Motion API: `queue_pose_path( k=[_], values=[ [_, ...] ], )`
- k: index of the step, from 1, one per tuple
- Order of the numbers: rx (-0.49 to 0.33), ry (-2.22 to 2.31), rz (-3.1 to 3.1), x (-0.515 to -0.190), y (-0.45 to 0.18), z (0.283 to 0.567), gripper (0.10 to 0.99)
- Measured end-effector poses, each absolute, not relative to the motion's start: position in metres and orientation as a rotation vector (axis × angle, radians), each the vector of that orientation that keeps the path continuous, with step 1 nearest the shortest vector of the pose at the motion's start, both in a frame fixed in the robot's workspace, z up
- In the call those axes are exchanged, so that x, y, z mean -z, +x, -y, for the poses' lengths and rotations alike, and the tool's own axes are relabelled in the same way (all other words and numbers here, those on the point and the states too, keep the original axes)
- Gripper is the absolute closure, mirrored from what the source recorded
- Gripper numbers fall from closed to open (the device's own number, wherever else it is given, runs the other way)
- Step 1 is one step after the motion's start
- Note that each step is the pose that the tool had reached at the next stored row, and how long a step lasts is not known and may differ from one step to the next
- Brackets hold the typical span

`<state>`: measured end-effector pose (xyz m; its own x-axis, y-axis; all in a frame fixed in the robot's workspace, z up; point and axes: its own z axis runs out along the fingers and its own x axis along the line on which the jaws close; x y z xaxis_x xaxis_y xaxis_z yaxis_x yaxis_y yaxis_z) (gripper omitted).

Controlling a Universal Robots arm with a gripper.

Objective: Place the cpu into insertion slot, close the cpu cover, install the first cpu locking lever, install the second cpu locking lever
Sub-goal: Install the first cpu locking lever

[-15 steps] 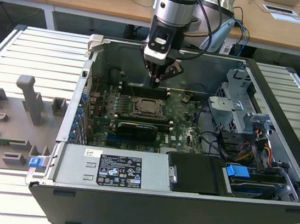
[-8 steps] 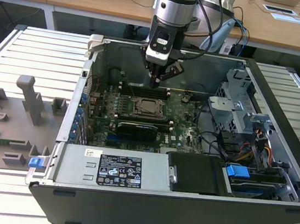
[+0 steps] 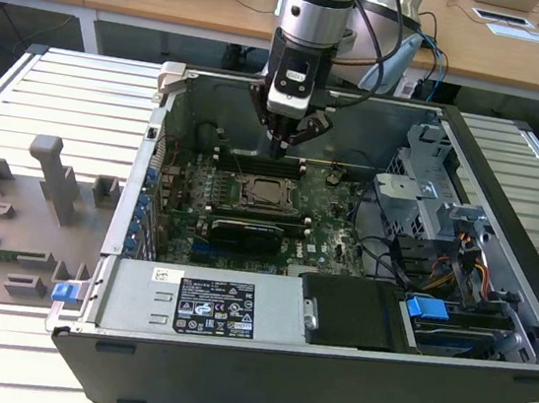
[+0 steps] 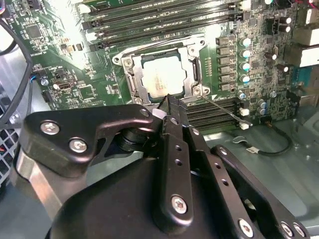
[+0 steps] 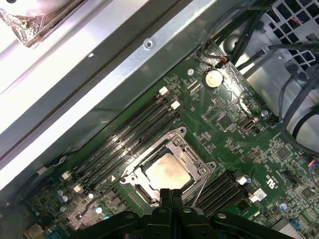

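Note:
The cpu (image 3: pixel 263 193) (image 4: pixel 160 74) (image 5: pixel 169 172) lies flat in the insertion slot (image 4: pixel 130 79) on the green motherboard (image 3: pixel 338 211). The silvery cpu cover (image 4: pixel 192 74) (image 5: pixel 185 149) is folded down around the chip, whose top shows through its window. A thin metal locking lever (image 4: pixel 227 108) (image 5: pixel 200 185) sticks out slantwise from one corner of the socket. My gripper (image 3: pixel 276 149) (image 4: pixel 168 102) (image 5: pixel 172 195) hangs just above the socket's edge, shut with its black fingers pressed together and nothing between them.
Long black memory slots (image 4: pixel 149 25) (image 5: pixel 124 139) run on both sides of the socket. The open case walls (image 3: pixel 380 117) surround the board. A drive cage with cables (image 3: pixel 437 214) is at the exterior view's right, a power supply (image 3: pixel 206 303) in front, grey fixtures (image 3: pixel 42 192) at the left.

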<state>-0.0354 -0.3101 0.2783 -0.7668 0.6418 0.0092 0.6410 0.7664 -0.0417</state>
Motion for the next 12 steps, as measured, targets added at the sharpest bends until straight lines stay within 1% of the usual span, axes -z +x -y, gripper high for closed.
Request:
queue_pose_path(
  k=[12],
  values=[
    [-0.059,-0.835,3.007,-0.2783,-0.0354,0.3101,0.98]
  ],
)
